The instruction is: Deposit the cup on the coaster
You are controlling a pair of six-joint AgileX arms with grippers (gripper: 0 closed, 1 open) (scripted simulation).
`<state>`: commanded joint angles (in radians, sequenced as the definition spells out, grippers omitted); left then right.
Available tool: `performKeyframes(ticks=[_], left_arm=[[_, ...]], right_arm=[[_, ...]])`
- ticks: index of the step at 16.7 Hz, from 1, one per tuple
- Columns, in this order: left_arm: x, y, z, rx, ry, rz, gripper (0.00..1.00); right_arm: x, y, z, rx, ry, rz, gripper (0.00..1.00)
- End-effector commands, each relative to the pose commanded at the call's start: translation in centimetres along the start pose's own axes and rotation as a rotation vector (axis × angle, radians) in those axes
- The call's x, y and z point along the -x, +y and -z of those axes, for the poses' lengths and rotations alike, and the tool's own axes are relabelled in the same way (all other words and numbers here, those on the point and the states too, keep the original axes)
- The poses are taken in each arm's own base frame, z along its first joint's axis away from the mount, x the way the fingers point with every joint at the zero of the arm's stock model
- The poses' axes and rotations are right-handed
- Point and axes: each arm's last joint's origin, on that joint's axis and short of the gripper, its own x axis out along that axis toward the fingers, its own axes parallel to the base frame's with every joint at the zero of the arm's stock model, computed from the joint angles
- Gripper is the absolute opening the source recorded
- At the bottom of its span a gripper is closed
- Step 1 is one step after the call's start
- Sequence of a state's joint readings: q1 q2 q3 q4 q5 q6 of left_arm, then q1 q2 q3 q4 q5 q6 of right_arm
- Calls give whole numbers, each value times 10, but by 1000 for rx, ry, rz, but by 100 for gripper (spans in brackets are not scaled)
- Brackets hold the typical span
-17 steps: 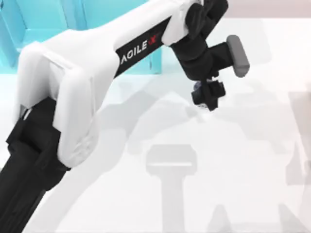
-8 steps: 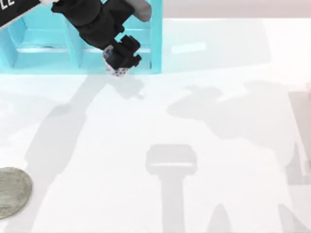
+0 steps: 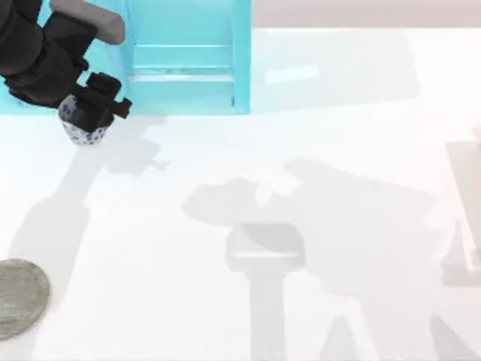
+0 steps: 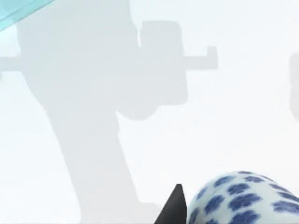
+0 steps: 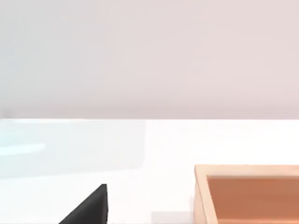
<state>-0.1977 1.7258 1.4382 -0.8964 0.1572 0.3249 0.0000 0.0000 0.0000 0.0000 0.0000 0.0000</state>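
Note:
The cup point(image 3: 83, 134), white with blue flowers, hangs above the table at the back left, in front of the cyan rack. My left gripper point(image 3: 94, 116) is shut on the cup and covers its top. In the left wrist view the cup point(image 4: 243, 198) bulges beside one black fingertip point(image 4: 174, 207). The coaster point(image 3: 19, 297), a mottled grey disc, lies flat at the front left edge, well in front of the held cup. A black part of my right gripper point(image 5: 88, 210) shows in the right wrist view.
A cyan rack point(image 3: 188, 56) with open compartments stands along the back left of the table. A wooden box point(image 5: 252, 191) sits near my right gripper. Arm shadows cross the white tabletop point(image 3: 338, 150).
My left arm has swung from the back middle to the far left with the cup in its grip. The coaster, covered by the arm earlier, now shows.

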Motion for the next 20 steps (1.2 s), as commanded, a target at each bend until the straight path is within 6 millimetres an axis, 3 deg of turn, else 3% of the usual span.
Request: performKeyframes(ticks=[6,10,12,18,20], left_arm=[[14,4,113,280,57,-122,0],[14,3,163,457,75,-179,0],[13,2,172,495,81,-187,0],[11,2,172,490,87,-183,0],[1,3,175,493,101,-178,0]], right_arm=[[0,0,0,0,0,0,100],[0,0,0,0,0,0,100],[0,0,0,0,0,0,100],[0,0,0,0,0,0,100],[0,0,0,0,0,0,100]])
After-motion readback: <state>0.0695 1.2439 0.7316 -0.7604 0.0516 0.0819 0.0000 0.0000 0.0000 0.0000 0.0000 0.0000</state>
